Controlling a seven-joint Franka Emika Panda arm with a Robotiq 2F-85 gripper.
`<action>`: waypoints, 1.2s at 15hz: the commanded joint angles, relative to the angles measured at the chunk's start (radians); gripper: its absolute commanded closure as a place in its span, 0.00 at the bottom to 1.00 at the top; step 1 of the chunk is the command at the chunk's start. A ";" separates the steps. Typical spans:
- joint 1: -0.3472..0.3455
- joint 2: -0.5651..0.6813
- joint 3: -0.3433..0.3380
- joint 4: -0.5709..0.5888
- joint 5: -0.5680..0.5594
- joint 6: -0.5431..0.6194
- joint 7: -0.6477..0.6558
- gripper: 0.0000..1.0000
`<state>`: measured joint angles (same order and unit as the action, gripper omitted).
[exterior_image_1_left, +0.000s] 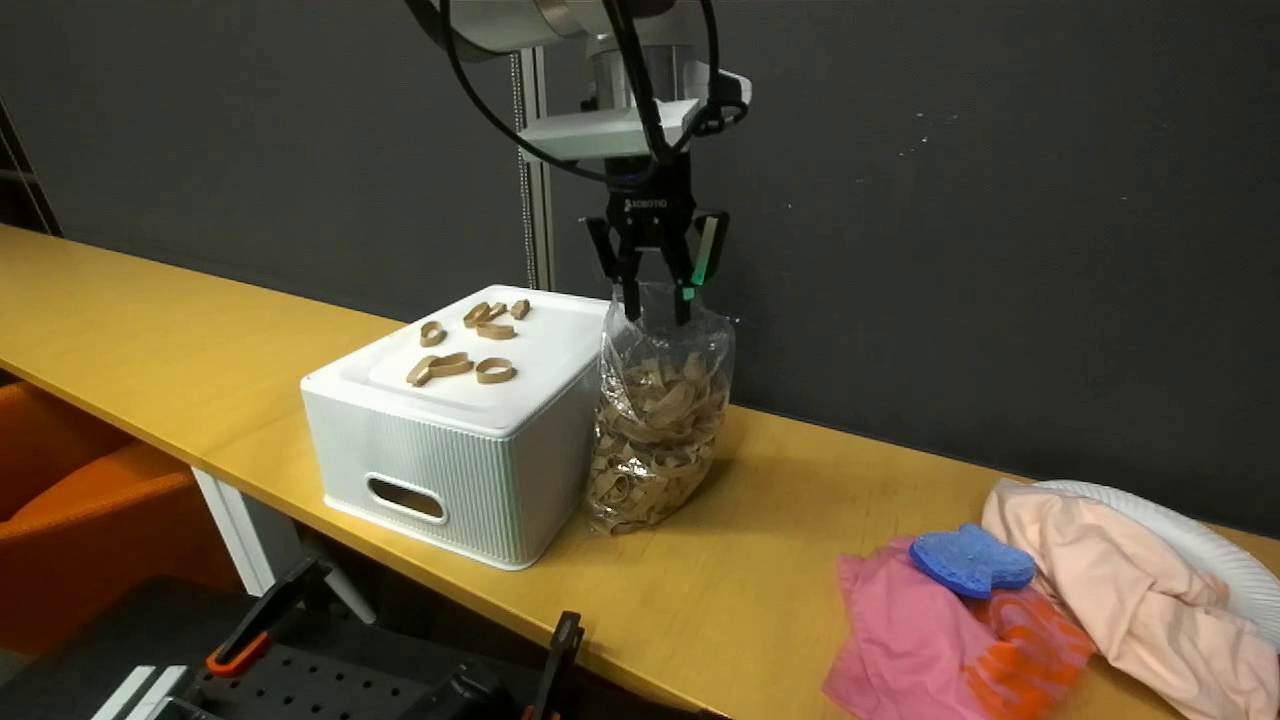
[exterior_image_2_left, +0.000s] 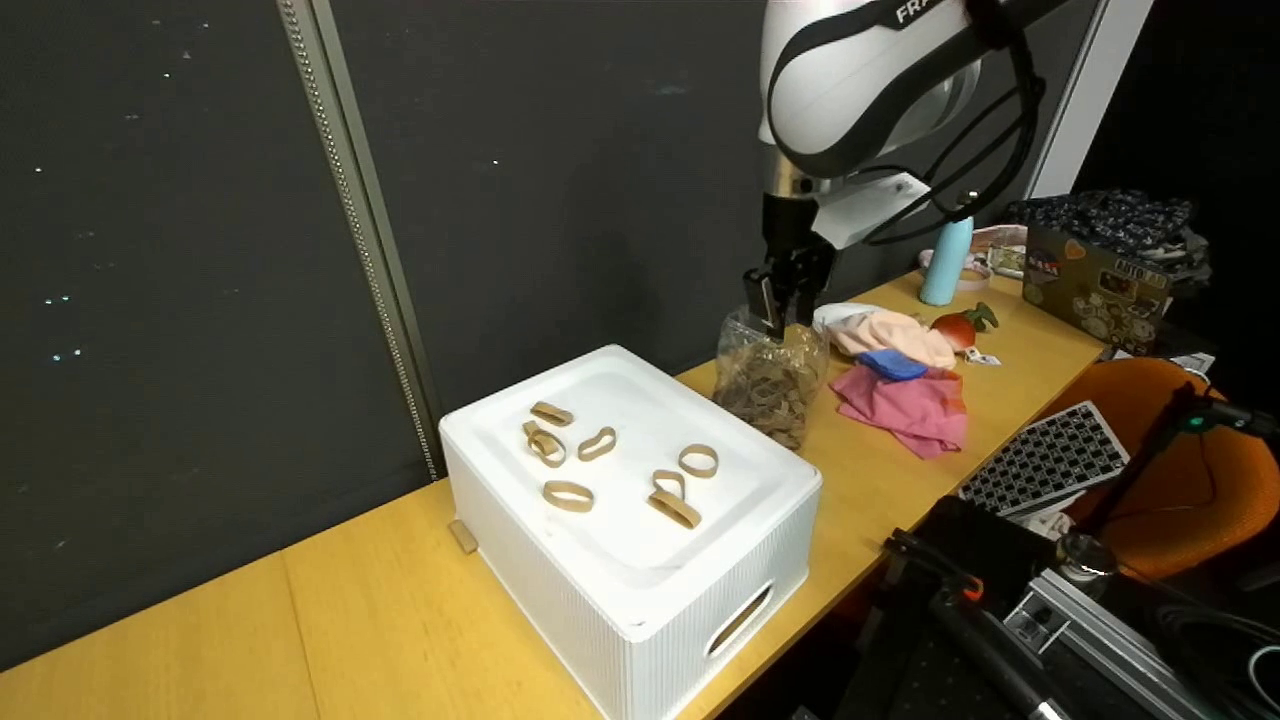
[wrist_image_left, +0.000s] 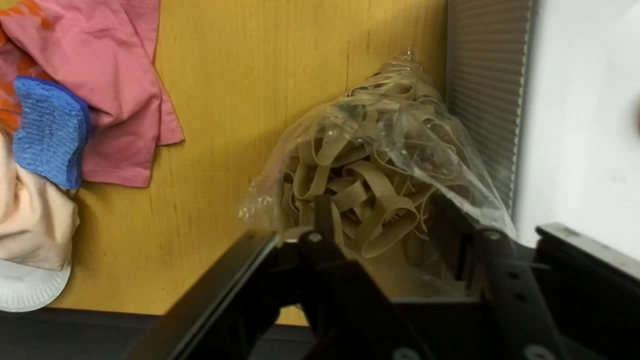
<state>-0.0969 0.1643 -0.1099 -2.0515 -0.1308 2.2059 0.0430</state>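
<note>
A clear plastic bag (exterior_image_1_left: 665, 430) full of tan rubber bands stands on the table against the white box. My gripper (exterior_image_1_left: 658, 308) points straight down at the bag's mouth, its fingertips among the upper film. In the wrist view the jaws of the gripper (wrist_image_left: 382, 215) stand apart, with band loops (wrist_image_left: 385, 220) visible below and between them; nothing looks pinched. Whether the film touches the fingers I cannot tell. On top of the ribbed white box (exterior_image_1_left: 420, 450) lie several loose bands, among them a round one (exterior_image_2_left: 698, 460).
To the bag's other side are a pink cloth (exterior_image_1_left: 900, 630), a blue sponge (exterior_image_1_left: 970, 560), a peach cloth (exterior_image_1_left: 1110, 560) and a white plate (exterior_image_1_left: 1200, 540). A band (exterior_image_2_left: 463, 537) lies by the box's base. Farther off stands a light blue bottle (exterior_image_2_left: 947, 262). A dark wall runs behind.
</note>
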 joint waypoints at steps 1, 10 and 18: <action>0.018 -0.052 0.013 -0.017 -0.008 0.019 0.015 0.15; 0.127 0.055 0.122 0.175 0.004 0.007 -0.006 0.00; 0.160 0.372 0.136 0.446 0.003 -0.023 -0.036 0.00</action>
<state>0.0452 0.4209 0.0191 -1.7459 -0.1288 2.2186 0.0233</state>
